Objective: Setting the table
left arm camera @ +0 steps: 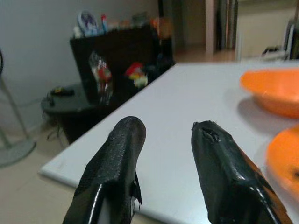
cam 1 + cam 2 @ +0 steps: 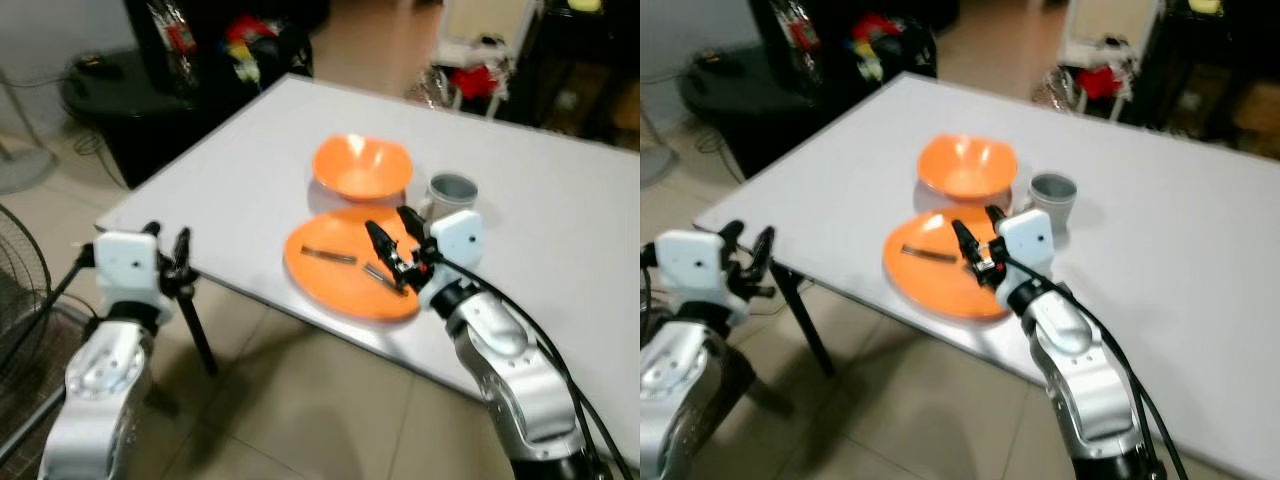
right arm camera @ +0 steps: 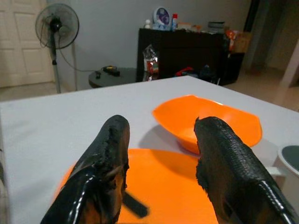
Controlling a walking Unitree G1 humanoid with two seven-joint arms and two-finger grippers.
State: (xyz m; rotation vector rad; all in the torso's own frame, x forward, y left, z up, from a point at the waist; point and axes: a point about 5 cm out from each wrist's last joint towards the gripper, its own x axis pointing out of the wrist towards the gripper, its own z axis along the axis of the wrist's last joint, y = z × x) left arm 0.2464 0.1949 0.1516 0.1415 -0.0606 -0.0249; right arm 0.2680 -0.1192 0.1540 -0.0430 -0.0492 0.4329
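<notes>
The right gripper (image 2: 392, 243), fingers spread and empty, hovers over the plate (image 2: 335, 277), where two strips of black tape are stuck, bowl (image 2: 361, 167) beyond. Likely next: reach on to the bowl and grip it. The left gripper (image 2: 168, 255) waits open off the table's (image 2: 240, 170) near-left edge.

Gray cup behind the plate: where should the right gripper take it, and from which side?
Grip the gray cup across its upper wall, just below the open rim. It stands upright beside the orange bowl, so probably come from the robot's near right, away from the bowl. The right gripper, open over the orange plate, is nearest.
</notes>
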